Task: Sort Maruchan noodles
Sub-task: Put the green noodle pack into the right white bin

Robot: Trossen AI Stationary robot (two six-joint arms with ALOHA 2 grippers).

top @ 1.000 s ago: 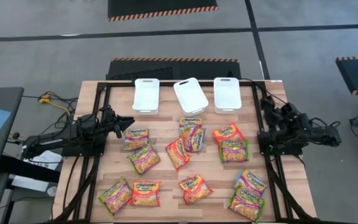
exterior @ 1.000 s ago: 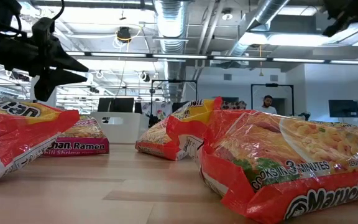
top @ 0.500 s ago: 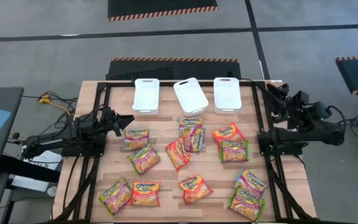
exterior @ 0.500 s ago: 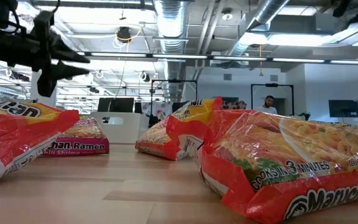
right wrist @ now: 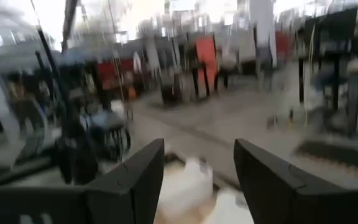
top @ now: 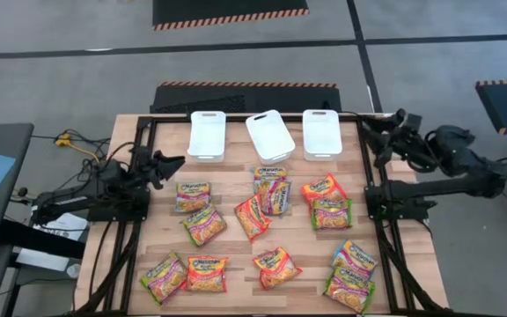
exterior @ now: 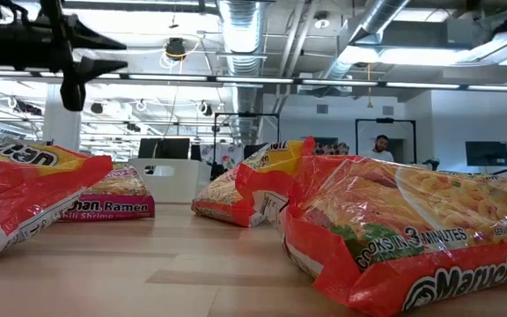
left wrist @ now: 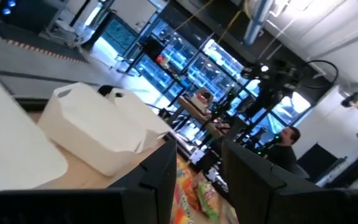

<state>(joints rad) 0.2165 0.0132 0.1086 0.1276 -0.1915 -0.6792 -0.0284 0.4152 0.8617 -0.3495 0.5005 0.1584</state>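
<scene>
1. High view: the Maruchan noodles (top: 263,229) are seen as twelve packets scattered on the wood surface (top: 236,189), none sorted yet. Three white bins (top: 269,135) are lined along the far edge; the left bin (top: 207,135), tilted middle bin and right bin (top: 321,134) all appear empty. The left pincer (top: 172,162) is held off the left edge, near the green-pink packet (top: 193,195); the right pincer (top: 370,139) is raised by the far right corner, beside the right bin. Risks, judged: two packets overlap at centre (top: 273,195), so a double pick or a dragged neighbour is likely; the skewed middle bin could be clipped or missed on a drop; glossy film may slip from the fingers.

2. Low view: a red packet (exterior: 412,233) fills the foreground, w/ a pink-banded one (exterior: 113,202) farther back. One pincer (exterior: 91,53), taken as the left by the high view, is seen well above the surface, fingers apart, nothing held. A person (exterior: 378,147) is seen in the room behind.

3. Left wrist view: the fingers (left wrist: 157,180) are seen parted, w/ a white bin (left wrist: 101,134) ahead and packets (left wrist: 197,190) glimpsed between them. No contents can be made out in the bin, though its inside is mostly hidden.

4. Right wrist view: the fingers (right wrist: 135,180) are seen spread, empty; a white shape (right wrist: 188,183) beyond is probably a bin, but too blurred to tell. Aim could be misjudged if a descent is started from this angle.
</scene>
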